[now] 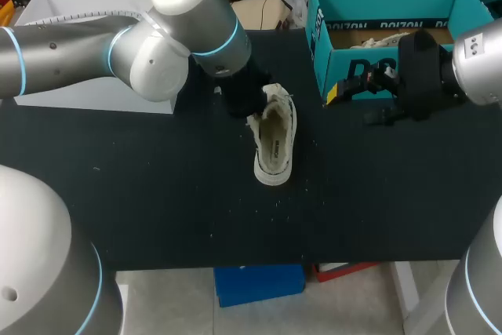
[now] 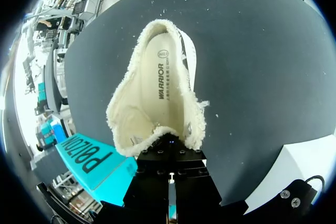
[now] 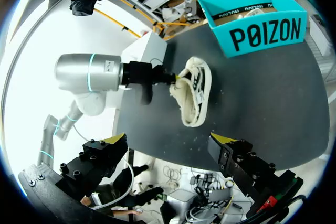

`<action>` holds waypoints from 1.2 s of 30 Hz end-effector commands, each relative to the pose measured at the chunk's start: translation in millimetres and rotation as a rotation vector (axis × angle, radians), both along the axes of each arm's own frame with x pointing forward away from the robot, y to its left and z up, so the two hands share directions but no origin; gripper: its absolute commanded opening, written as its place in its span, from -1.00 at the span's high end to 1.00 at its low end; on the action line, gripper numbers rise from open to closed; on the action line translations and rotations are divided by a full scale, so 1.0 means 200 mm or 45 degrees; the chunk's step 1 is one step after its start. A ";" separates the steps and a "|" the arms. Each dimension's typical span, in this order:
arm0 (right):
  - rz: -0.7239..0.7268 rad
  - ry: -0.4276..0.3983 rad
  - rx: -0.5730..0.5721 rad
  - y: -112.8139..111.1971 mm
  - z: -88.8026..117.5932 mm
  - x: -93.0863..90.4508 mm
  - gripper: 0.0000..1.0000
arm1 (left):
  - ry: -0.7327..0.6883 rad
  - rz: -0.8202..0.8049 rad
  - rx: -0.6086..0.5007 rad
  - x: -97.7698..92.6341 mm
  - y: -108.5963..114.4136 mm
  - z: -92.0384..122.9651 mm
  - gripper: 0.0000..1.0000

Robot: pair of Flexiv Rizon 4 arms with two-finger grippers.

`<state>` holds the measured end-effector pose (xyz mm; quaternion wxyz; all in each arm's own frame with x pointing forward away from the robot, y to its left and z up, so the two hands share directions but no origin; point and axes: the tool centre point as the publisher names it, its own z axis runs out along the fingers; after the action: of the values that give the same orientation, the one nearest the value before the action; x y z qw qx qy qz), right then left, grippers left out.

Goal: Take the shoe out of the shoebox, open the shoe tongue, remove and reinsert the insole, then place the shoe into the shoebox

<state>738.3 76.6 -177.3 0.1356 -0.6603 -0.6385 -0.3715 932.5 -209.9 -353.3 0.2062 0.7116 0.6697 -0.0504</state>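
A white low shoe (image 1: 274, 143) with a fleecy lining lies on the black table, its printed insole (image 2: 164, 85) showing inside. My left gripper (image 1: 246, 106) sits at the shoe's far end and is shut on the fleecy edge there, apparently the tongue (image 2: 157, 135), which is drawn back so the shoe (image 2: 157, 87) gapes wide. My right gripper (image 1: 359, 101) hovers open and empty just in front of the teal shoebox (image 1: 392, 64). In the right wrist view the shoe (image 3: 193, 93) lies well ahead of that gripper (image 3: 169, 146), with the shoebox (image 3: 262, 30) beyond.
The shoebox stands open at the back right with another pale shoe (image 1: 384, 39) inside. A white box (image 1: 59, 5) sits at the back left behind my left arm. Bare black tabletop (image 1: 157, 209) lies in front of the shoe.
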 end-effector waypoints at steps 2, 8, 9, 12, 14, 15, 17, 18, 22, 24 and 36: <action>-0.001 0.000 -0.002 0.00 0.00 0.00 -1.00 | 0.012 -0.033 -0.019 -0.06 0.02 -0.01 1.00; -0.001 0.000 -0.002 0.00 0.00 0.00 -1.00 | -0.016 -0.128 -0.006 -0.16 0.08 0.14 1.00; -0.001 0.000 -0.002 0.00 0.00 0.00 -1.00 | -0.021 -0.132 -0.002 -0.16 0.09 0.16 1.00; -0.001 0.000 -0.002 0.00 0.00 0.00 -1.00 | -0.050 -0.127 0.002 -0.13 0.11 0.21 1.00; -0.001 0.000 -0.002 0.00 0.00 0.00 -1.00 | -0.072 -0.111 -0.008 -0.10 0.11 0.23 1.00; -0.001 0.000 -0.002 0.00 0.00 0.00 -1.00 | -0.097 -0.101 -0.008 -0.08 0.11 0.23 1.00; -0.001 0.000 -0.002 0.00 0.00 0.00 -1.00 | -0.107 -0.078 -0.025 -0.03 0.09 0.21 1.00; -0.001 0.000 -0.002 0.00 0.00 0.00 -1.00 | -0.107 -0.071 -0.030 0.00 0.08 0.20 1.00; -0.001 0.000 -0.002 0.00 0.00 0.00 -1.00 | -0.155 -0.042 -0.075 0.07 0.02 0.17 1.00; -0.001 0.000 -0.002 0.00 0.00 0.00 -1.00 | -0.155 -0.038 -0.088 0.09 -0.01 0.15 1.00; -0.001 0.000 -0.002 0.00 0.00 0.00 -1.00 | -0.070 -0.107 -0.079 0.00 -0.15 0.00 1.00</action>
<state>738.3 76.6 -177.2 0.1356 -0.6603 -0.6385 -0.3715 929.5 -233.7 -343.5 0.2450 0.7320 0.6327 -0.0611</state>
